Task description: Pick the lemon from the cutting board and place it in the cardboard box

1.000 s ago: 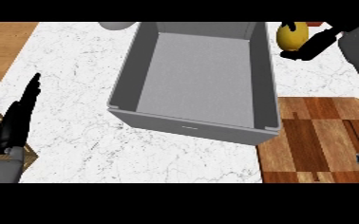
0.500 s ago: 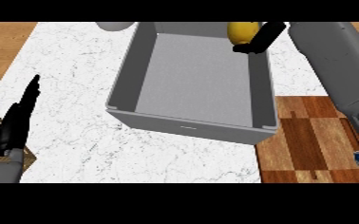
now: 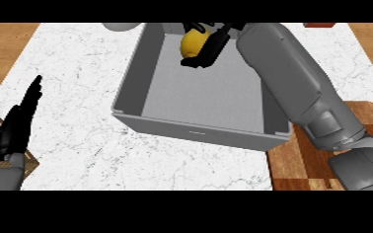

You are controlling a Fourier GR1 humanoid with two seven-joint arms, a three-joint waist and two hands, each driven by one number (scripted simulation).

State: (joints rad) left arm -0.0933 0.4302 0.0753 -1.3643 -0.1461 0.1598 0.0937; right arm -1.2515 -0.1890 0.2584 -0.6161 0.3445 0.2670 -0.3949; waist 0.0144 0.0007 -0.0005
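One lemon (image 3: 192,44) sits in the right hand (image 3: 209,49), up at twelve o'clock, over the far end of the grey box (image 3: 193,131). The black fingers curl around it. The lemon looks small, light and hard, with smooth round skin that may slip, so holding it around its fat middle is best. At eight o'clock the left hand (image 3: 20,121) rests, fingers straight. The cutting board (image 3: 306,165) lies at four o'clock.
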